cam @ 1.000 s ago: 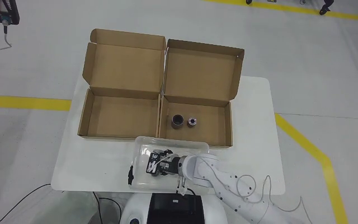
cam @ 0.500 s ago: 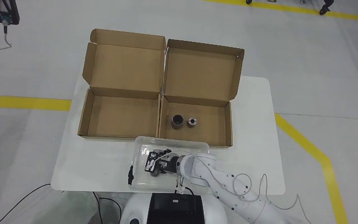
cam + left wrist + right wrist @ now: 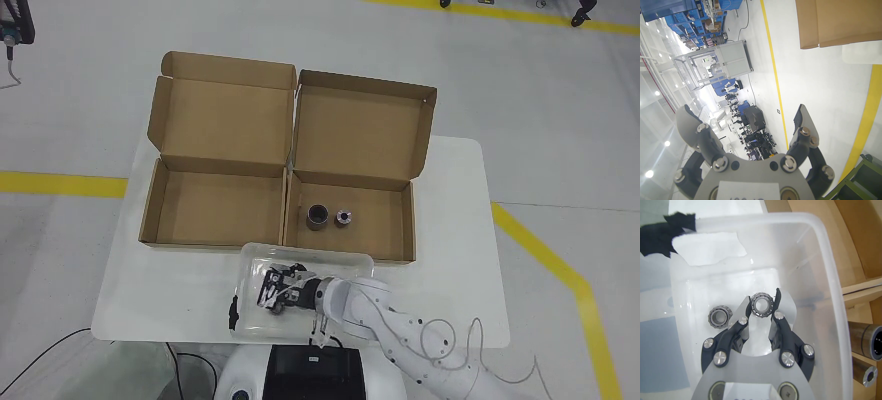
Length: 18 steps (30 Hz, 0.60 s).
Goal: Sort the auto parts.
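A: On the white table point(image 3: 450, 200), two open cardboard boxes toward the far edge: left box point(image 3: 215, 205), and right box point(image 3: 380, 235) with two metal parts point(image 3: 318, 214) inside. Clear bin point(image 3: 300, 252) at the near edge. Which way to the part?

B: Already there. Right gripper point(image 3: 762, 297) down in the bin's left end, narrowed onto a bearing point(image 3: 761, 314), one finger on either side of the outer ring. Bore pointing back up at the wrist, axis square to the squeeze. Resting or lifted off the bin floor: cannot tell. Second bearing point(image 3: 728, 315) just beside, apart from the fingers.

A: And the other arm?

B: Left gripper point(image 3: 743, 111) spread wide, off the table, holding nothing. Right plainly the nearer.

A: Against a second ago?

B: Right gripper has closed onto the bearing. Same spot in the bin, forearm angled a little differently. Boxes and parts unmoved.
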Available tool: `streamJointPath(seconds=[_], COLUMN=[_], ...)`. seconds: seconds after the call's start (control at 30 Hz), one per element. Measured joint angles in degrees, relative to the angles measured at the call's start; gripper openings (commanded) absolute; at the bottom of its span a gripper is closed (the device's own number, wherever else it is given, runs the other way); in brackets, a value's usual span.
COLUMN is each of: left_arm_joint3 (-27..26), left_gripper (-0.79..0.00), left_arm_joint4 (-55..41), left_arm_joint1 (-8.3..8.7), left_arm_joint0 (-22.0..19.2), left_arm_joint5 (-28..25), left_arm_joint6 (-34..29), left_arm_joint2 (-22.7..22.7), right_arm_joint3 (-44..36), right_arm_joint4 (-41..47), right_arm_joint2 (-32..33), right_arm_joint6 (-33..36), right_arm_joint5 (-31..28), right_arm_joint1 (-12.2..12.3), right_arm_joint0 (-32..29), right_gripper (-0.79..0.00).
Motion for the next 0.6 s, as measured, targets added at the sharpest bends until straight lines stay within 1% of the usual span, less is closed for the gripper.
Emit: streamJointPath(seconds=[0.1, 0.2, 0.23, 0.37, 0.47, 0.6], left_arm_joint3=[0.0, 0.0, 0.0, 0.0, 0.0, 0.0], left_gripper=[0.000, 0.000, 0.000, 0.000, 0.000, 0.000], left_arm_joint4=[0.0, 0.0, 0.0, 0.0, 0.0, 0.0], left_arm_joint1=[0.00, 0.00, 0.00, 0.00, 0.00, 0.00], left_arm_joint0=[0.0, 0.0, 0.0, 0.0, 0.0, 0.0], left_arm_joint5=[0.0, 0.0, 0.0, 0.0, 0.0, 0.0], left_arm_joint6=[0.0, 0.0, 0.0, 0.0, 0.0, 0.0], left_arm_joint2=[0.0, 0.0, 0.0, 0.0, 0.0, 0.0], right_arm_joint3=[-1.9, -2.9, -3.0, -1.9, -1.7, -2.3], right_arm_joint4=[1.0, 2.5, 4.0, 7.4, 7.7, 8.9], right_arm_joint2=[2.1, 4.6, 5.7, 8.5, 8.6, 7.3], right_arm_joint6=[-6.0, -13.6, -17.1, -26.2, -30.2, -31.4], right_arm_joint5=[-3.3, -7.2, -9.5, -15.1, -18.2, -19.6], right_arm_joint1=[1.0, 2.0, 2.3, 2.9, 2.8, 1.8], right_arm_joint0=[-1.8, -3.3, -3.6, -3.0, -0.7, 3.5], right_gripper=[-0.785, -0.785, -0.785, -0.785, -0.785, -0.785])
